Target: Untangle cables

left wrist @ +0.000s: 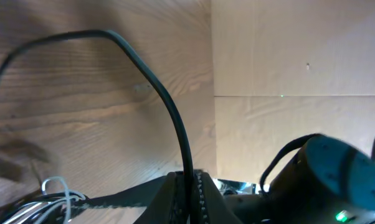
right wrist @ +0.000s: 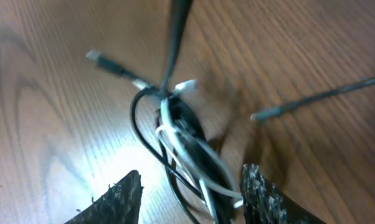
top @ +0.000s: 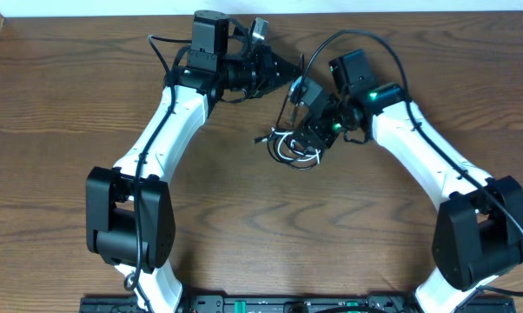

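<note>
Wood-grain bench [top: 62, 130]: the cables [top: 296, 149] lie knotted in one small coil [right wrist: 182, 134] near its middle. Just beyond the coil, the left end effector [left wrist: 189, 186] is clamped tight on the black cable [left wrist: 169, 106], which rises from the coil. The right end effector [right wrist: 192, 179] hangs over the coil, fingers half apart either side of the white cable [right wrist: 200, 149] and dark loops, gripping nothing.

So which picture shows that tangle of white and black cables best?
The right wrist view: the tangle shows large in mid-frame, both colours distinct. Overhead shows it small, partly under the right gripper. The left wrist view catches only white loops in its bottom-left corner, plus a black strand pinched in the left gripper.
</note>
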You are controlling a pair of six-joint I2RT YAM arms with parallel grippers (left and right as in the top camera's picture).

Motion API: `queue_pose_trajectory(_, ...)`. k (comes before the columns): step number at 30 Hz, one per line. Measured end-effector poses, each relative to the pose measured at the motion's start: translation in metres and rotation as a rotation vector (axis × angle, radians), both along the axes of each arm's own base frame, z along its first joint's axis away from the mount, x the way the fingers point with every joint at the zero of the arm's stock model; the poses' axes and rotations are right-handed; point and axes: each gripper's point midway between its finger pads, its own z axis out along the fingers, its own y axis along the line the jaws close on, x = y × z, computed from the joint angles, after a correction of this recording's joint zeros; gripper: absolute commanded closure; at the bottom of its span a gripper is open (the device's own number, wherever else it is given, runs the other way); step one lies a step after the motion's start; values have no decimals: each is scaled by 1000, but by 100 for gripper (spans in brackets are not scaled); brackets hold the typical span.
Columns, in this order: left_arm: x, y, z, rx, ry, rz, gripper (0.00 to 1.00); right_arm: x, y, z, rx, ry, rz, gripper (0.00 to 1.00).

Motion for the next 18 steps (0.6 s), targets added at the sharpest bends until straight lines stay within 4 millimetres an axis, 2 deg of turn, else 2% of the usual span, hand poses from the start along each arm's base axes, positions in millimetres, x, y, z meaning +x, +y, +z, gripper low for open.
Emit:
queue_pose_trajectory(7,0,0,0,0,0,0,92,3,6,-13,11,-52,13,55)
queue_pose_trajectory(11,0,0,0,0,0,0,93,7,9,-20,27,-95,14,66)
queue_pose_trajectory(15,-1,-1,0,-2,1,-5,93,9,10,-25,33,-115,7,71)
queue_pose_trajectory(18,-1,-1,0,-2,-1,-5,93,11,10,-25,29,-123,-4,71)
